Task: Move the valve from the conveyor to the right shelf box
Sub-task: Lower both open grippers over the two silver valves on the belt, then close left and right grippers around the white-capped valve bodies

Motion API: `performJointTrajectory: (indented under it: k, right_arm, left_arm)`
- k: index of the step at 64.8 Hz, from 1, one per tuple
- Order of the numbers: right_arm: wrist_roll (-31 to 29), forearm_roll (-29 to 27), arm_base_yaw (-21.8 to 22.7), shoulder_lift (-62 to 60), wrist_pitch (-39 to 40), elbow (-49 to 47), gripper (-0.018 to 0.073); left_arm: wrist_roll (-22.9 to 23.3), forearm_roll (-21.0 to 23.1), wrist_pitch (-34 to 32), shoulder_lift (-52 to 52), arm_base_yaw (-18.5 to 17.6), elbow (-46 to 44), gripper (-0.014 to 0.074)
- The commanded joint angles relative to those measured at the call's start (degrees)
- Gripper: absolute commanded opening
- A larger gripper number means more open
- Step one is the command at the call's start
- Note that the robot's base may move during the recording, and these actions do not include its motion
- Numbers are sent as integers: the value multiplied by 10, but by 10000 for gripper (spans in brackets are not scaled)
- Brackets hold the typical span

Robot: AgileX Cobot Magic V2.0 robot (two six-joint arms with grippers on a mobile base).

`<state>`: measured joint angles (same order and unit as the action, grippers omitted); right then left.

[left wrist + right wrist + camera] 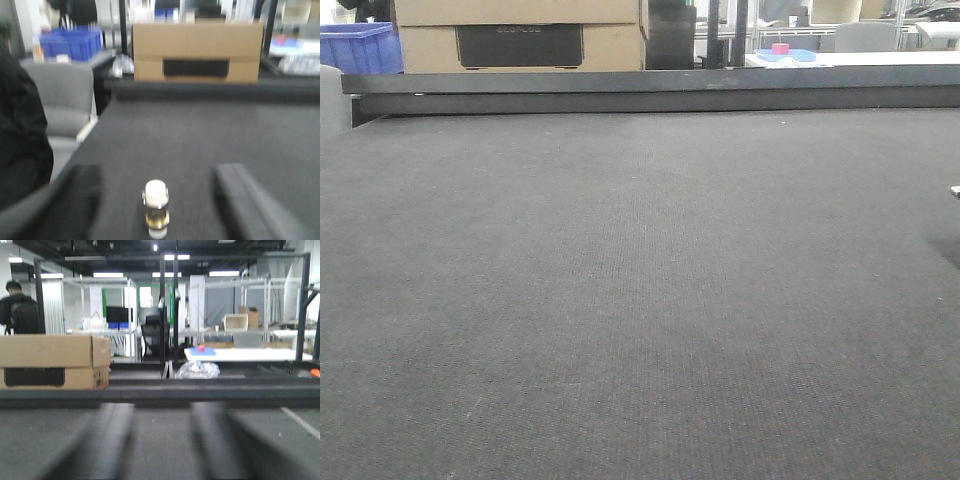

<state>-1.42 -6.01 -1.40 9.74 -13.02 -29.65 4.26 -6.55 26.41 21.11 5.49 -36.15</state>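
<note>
The conveyor (620, 300) fills the front view as a wide dark grey belt, and the black rail (650, 90) runs along its far edge. Behind the rail stands a cardboard box (520, 35), with a blue crate (358, 48) at the left.

In the left wrist view the valve (156, 207) stands upright on the belt. It has a white cap and a yellowish body, possibly brass, but the picture is too blurred to be sure. The left pincer (156, 172) is spread wide. Its two dark fingers (250, 200) are on either side of the valve and neither one touches it.

The right pincer (162, 412) is also spread wide over the belt and holds nothing. Beyond the rail in that view are a clear plastic bag (197, 370) and a white worktop (250, 355).
</note>
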Motion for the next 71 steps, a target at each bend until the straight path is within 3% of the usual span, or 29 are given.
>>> performJointTrajectory:
  k: [1, 4, 19, 33, 57, 71]
  right_arm:
    - [0, 0, 1, 31, -4, -7, 492]
    - [0, 3, 1, 43, -16, -7, 576]
    - [0, 34, 1, 121, -41, -39, 569]
    - [0, 34, 0, 265, -214, -181, 569]
    - [-27, 34, -34, 579, -528, -440, 569]
    - [-27, 38, -33, 691, -554, -471, 569]
  left_arm:
    - [3, 4, 41, 49, -3, -37, 540]
    - [3, 4, 59, 73, -8, -55, 570]
    - [6, 10, 171, 200, -45, -171, 591]
    - [9, 51, 255, 316, -47, -302, 591]
    - [9, 53, 261, 363, -47, -333, 591]
    - [9, 53, 261, 363, -47, -333, 591]
